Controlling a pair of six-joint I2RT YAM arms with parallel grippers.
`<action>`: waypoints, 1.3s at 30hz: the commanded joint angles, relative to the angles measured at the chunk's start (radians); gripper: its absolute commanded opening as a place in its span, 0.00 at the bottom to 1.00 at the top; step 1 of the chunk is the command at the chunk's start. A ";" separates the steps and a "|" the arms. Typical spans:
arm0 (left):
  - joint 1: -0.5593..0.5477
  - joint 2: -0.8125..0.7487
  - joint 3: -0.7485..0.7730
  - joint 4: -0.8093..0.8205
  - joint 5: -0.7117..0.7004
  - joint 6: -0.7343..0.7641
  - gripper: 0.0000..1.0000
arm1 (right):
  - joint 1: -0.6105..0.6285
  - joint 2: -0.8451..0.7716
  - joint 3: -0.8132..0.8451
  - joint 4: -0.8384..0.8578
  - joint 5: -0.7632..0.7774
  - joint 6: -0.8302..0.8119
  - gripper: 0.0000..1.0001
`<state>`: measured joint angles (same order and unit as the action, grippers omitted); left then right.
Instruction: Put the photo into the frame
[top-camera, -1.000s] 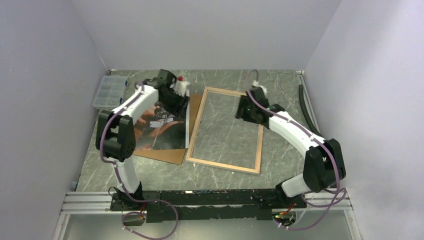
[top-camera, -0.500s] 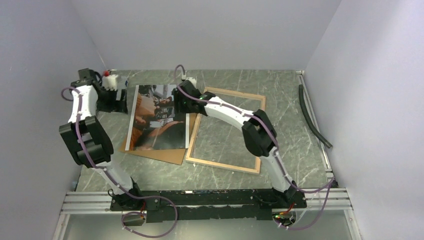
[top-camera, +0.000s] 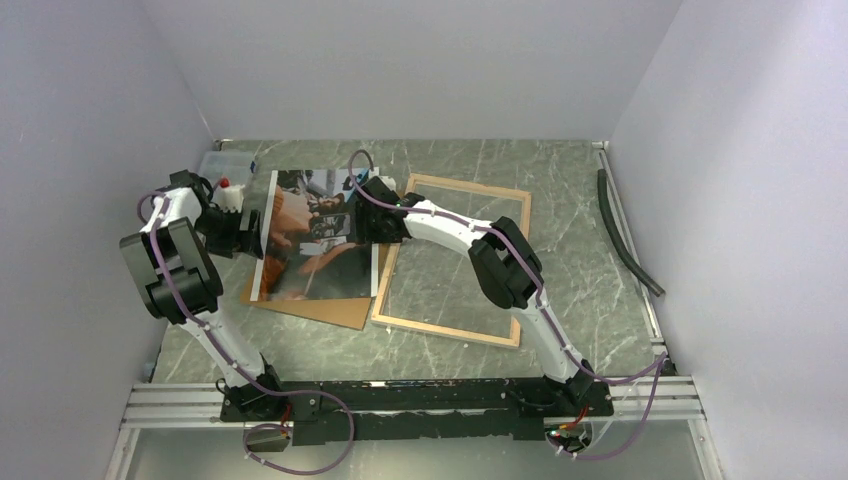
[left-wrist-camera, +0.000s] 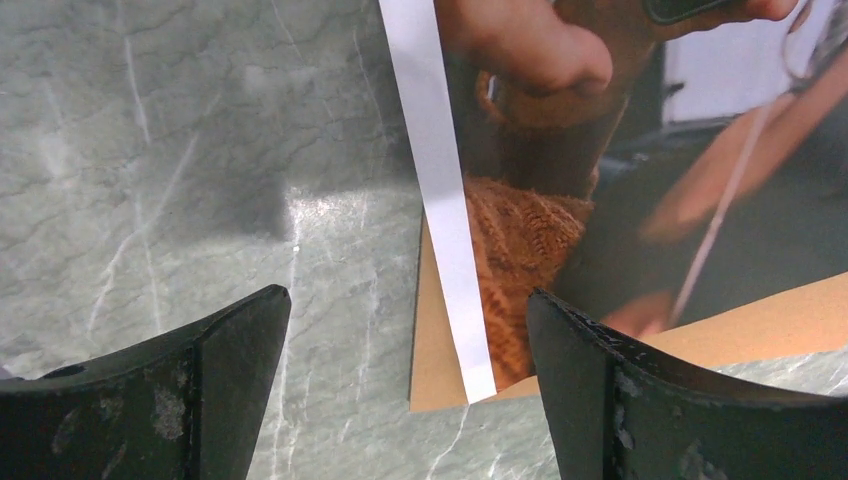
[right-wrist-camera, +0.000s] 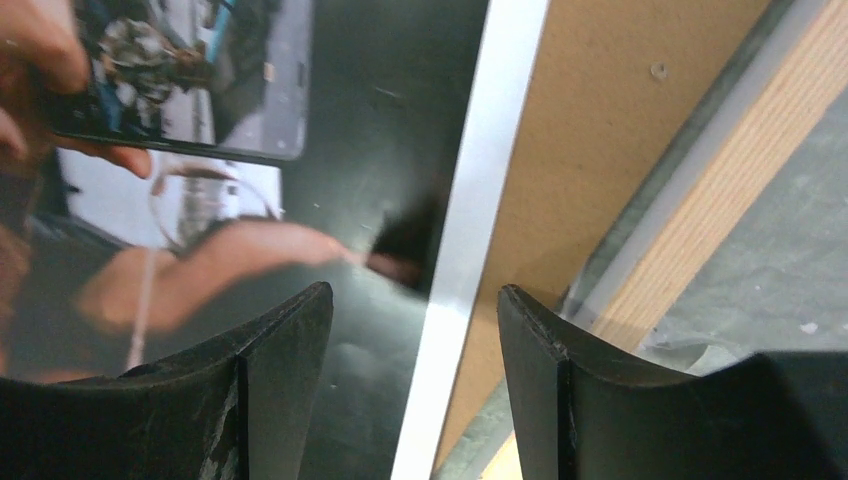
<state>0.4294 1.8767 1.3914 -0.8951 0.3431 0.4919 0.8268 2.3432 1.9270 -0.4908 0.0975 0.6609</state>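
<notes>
The left gripper (left-wrist-camera: 405, 310) hangs with its two black fingers (left-wrist-camera: 215, 385) spread wide and nothing between them, above the near left corner of the photo (left-wrist-camera: 620, 200), a large glossy rectangular print of dark and orange-brown people with a white strip along each long edge. The right gripper (right-wrist-camera: 412, 300) is only part open and just as empty, over the print's right-hand white strip.

There are two arms, one photo, one frame and one backing board. The photo lies flat on the plain brown fibreboard backing board (top-camera: 330, 310), just left of the frame (top-camera: 445, 332), a large rectangle with a light-wood rim and a clear pane, lying flat on the grey-green marbled table (top-camera: 570, 190).

Half a second ago the left gripper (top-camera: 240, 225) was out by the far-left wall; now it is at the photo's left edge. The right gripper (top-camera: 365, 215) has barely shifted, and the photo, board and frame have not moved.

One clear plastic storage box (top-camera: 212, 163) sits in the far-left corner, and one black hose (top-camera: 625, 240) runs along the right wall. The right arm crosses above the frame's far-left corner.
</notes>
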 joint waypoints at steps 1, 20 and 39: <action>0.000 0.010 -0.027 0.057 0.038 0.020 0.93 | -0.002 -0.034 -0.024 -0.031 -0.006 0.022 0.65; -0.086 -0.023 -0.182 0.160 0.017 0.014 0.80 | 0.014 -0.175 -0.225 -0.118 -0.008 0.038 0.67; -0.086 -0.033 -0.206 0.166 0.022 0.023 0.69 | 0.053 -0.249 -0.446 0.115 -0.316 0.262 0.44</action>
<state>0.3492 1.8481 1.2137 -0.6964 0.3347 0.5045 0.8726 2.1216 1.5131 -0.4118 -0.1745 0.8700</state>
